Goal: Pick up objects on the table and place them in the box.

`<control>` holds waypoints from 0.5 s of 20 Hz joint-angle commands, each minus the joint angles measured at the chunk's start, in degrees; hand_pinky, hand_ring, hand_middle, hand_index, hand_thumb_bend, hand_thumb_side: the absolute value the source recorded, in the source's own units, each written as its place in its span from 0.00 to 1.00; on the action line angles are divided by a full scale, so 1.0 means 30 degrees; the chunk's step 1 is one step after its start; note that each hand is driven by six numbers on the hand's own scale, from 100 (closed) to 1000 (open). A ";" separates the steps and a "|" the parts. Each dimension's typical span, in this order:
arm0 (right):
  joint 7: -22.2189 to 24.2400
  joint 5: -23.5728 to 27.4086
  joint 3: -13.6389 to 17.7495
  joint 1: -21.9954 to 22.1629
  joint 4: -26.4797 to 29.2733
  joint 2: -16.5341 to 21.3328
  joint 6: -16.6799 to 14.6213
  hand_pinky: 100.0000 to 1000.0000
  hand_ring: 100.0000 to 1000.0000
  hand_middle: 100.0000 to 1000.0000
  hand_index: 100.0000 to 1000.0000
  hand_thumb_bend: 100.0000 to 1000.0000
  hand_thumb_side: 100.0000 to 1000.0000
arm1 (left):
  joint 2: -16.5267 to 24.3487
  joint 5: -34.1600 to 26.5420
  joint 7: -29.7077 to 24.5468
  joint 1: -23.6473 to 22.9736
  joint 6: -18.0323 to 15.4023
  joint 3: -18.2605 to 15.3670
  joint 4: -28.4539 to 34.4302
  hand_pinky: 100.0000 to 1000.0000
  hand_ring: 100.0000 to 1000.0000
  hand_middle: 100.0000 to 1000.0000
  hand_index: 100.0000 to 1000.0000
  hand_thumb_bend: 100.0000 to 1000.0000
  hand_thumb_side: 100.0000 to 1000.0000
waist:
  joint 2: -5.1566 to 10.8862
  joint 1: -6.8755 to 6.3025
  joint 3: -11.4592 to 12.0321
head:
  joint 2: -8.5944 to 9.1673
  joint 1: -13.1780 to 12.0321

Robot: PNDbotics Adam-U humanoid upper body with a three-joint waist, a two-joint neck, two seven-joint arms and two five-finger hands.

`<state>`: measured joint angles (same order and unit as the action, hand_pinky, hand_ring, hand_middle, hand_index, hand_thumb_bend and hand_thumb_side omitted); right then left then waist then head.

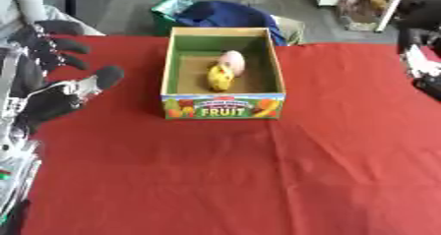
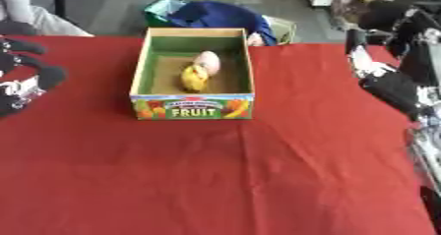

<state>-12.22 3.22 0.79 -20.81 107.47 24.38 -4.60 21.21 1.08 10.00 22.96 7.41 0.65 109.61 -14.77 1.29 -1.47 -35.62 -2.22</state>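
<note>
A cardboard box (image 1: pixel 222 107) with "FRUIT" printed on its front stands on the red table, far centre. Inside it lie a yellow object (image 1: pixel 219 77) and a pink object (image 1: pixel 231 62), touching each other. My left hand (image 1: pixel 53 94) hovers at the left edge of the table, left of the box, fingers spread and relaxed, holding nothing. My right hand (image 2: pixel 392 89) shows at the right edge in the right eye view, away from the box; its fingers are not clear.
The red cloth (image 1: pixel 258 170) covers the table. Beyond the far edge lie a blue cloth bundle (image 1: pixel 224 14) and a green container (image 1: pixel 168 8) on the floor. Silver arm parts show along the lower left edge.
</note>
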 commanded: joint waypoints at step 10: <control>-0.0822 -0.0222 0.0742 0.2316 0.0992 -0.1590 -0.0404 0.63 0.71 0.60 0.77 0.10 0.20 | -0.0070 0.0060 0.0452 -0.0666 -0.0075 -0.0404 -0.0001 0.44 0.54 0.58 0.64 0.90 0.25 | 0.0368 -0.0045 -0.0354 | -0.0805 -0.0212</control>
<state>-14.39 2.90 2.44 -13.53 109.25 19.37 -5.72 20.59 1.17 11.01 20.56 7.28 0.14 109.02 -14.71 1.20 -2.49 -37.56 -2.87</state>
